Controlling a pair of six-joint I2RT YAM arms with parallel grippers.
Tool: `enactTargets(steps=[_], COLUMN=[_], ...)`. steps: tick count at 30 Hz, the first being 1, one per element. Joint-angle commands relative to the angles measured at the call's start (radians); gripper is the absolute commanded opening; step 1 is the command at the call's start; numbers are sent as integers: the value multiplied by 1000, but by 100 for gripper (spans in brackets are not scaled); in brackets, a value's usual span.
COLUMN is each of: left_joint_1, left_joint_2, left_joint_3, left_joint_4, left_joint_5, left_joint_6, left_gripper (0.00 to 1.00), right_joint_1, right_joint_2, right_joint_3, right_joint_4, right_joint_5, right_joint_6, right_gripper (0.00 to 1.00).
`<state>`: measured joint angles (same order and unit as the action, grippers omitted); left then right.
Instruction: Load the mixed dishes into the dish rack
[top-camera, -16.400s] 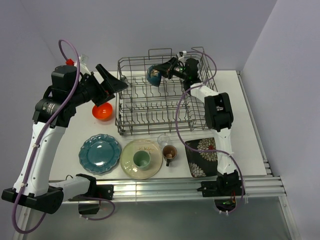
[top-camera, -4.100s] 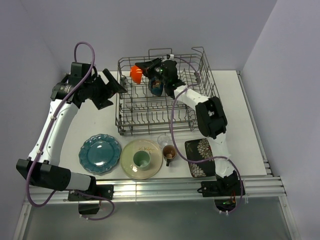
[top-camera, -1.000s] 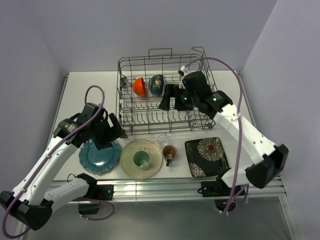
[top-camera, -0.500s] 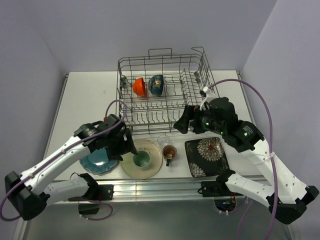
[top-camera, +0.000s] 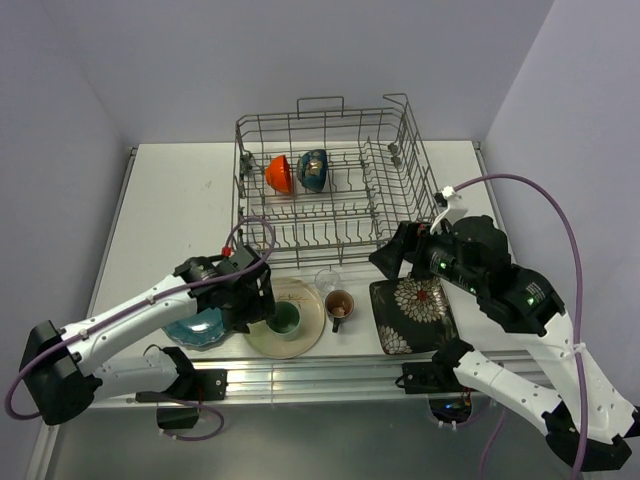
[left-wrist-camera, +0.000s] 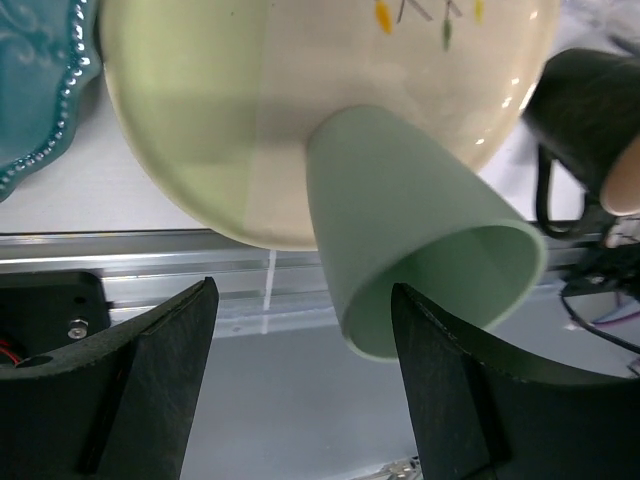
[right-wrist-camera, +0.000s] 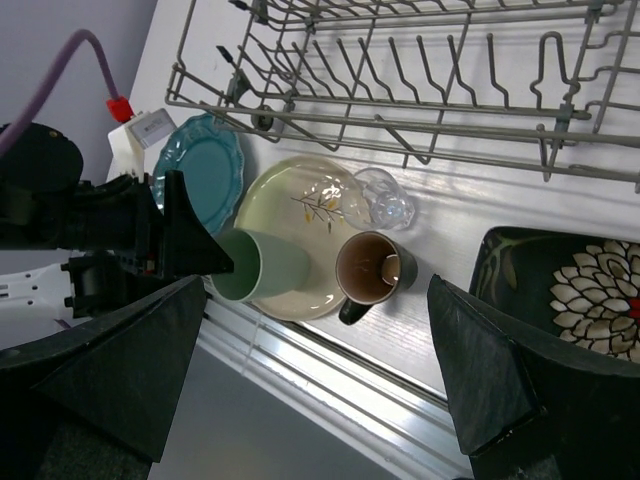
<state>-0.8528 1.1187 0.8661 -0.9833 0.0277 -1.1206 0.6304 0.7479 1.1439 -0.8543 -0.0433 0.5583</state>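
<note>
Straddling the pale green cup's wall, the left hand (left-wrist-camera: 300, 300) has one finger over the mouth and the other outside, with a clear gap showing on at least one side, so I'd call it spread and not yet gripping. The cup stands upright in the middle of the cream round plate (top-camera: 305, 292), near the front edge of the surface (top-camera: 170, 200), just ahead of the dish rack (top-camera: 330, 228).

From where I stand the cup looks like a smooth, stiff, glazed thing: light enough for one hand, but slick, and likely to chip if it knocks a wire. It tapers, narrow at the foot and wider at the rim. I'd take it across the wall somewhere below the rim, so the flare sits above the fingers and helps keep it from dropping through. A firm, even squeeze seems wise, since it rests loose on the plate and could skate sideways under a lopsided push.

Close by on its right are the brown mug (top-camera: 338, 305) and the clear glass (top-camera: 326, 280), so there is little room to swing. The teal scalloped plate (right-wrist-camera: 210, 170) lies on the other side, partly under the arm.

Over by the black square floral plate (top-camera: 415, 310), the right hand (top-camera: 390, 262) hangs spread wide, carrying nothing. Already in the rack are the red-orange bowl (top-camera: 279, 173) and the dark bowl (top-camera: 313, 170), side by side.
</note>
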Motion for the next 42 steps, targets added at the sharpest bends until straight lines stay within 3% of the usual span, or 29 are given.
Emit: enactTargets(steps=[1,7,10,13,14,17,21,22,27,30,34,42], left_joint_1=[-37,-66,-72,-72,-72,-72,-72,-72,-72,-71,-51,-19], left_joint_2=[12,36,61,96,110,112,70,56,-42,-103,-175,-240], left_joint_3=[-21,-59,-50,-33,-24,22,114,158,322,387,305,101], left_joint_4=[61,123,144,149,143,95,-44,-105,-198,-74,222,703], left_joint_5=[-23,-22,-22,-23,-26,-66,-155,-166,-155,-72,159,373], left_joint_6=[-19,-38,-33,-16,-10,-1,-5,-7,-27,-13,-50,-182], left_gripper=[76,71,60,42,30,16,7,0,0,0,0,0], right_joint_1=[5,5,6,5,6,5,5,5,3,3,-4,-41], right_joint_2=[-5,16,15,11,16,13,10,16,53,80,99,65], right_joint_3=[17,39,42,40,42,37,33,40,83,96,76,4], right_joint_4=[-29,-43,-49,-35,-38,-43,-37,-38,-28,43,225,429], right_joint_5=[36,19,26,17,13,19,20,20,-68,-279,-531,-773], right_joint_6=[9,3,2,3,2,2,2,-1,-9,-11,70,233], right_gripper=[100,100,100,100,100,100,100,100,100,100,100,100])
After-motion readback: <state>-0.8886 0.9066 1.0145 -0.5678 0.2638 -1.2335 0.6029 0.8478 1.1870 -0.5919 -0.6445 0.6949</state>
